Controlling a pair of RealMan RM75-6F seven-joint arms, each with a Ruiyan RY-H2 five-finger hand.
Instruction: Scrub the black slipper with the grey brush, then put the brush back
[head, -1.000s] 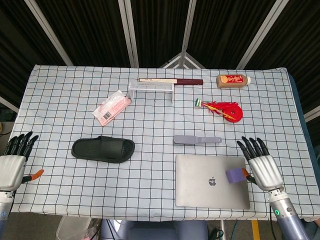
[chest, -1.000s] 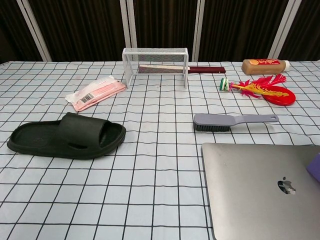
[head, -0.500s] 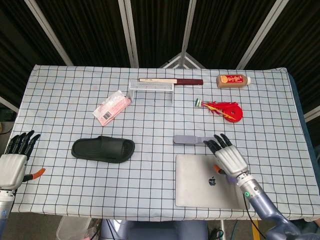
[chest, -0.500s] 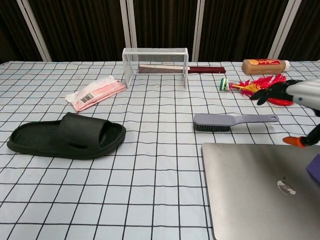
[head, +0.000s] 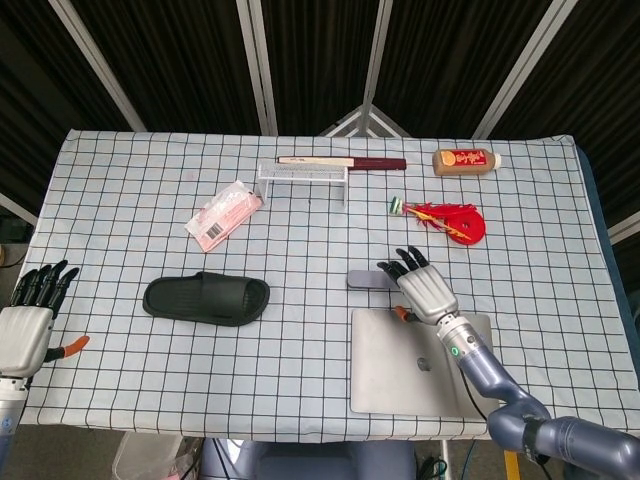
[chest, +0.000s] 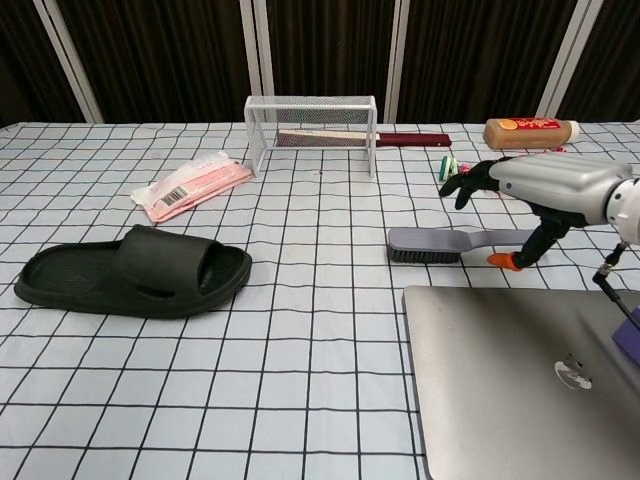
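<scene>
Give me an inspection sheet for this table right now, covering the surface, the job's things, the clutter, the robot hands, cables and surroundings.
Surface: table under a white cloth with a black grid.
Job's things: black slipper lies flat at left; grey brush lies bristles down beside the laptop, not gripped.
Clutter: closed laptop, wire rack, pink packet, brown bottle, red feather toy, dark red stick behind the rack.
Robot hands: right robot hand above the brush handle, fingers spread, holding nothing; left robot hand at the left table edge, fingers apart, holding nothing.
Cables: black cable hanging from the right arm near the wrist; more cables below the table's near edge.
Surroundings: dark curtains with pale frame bars.
</scene>
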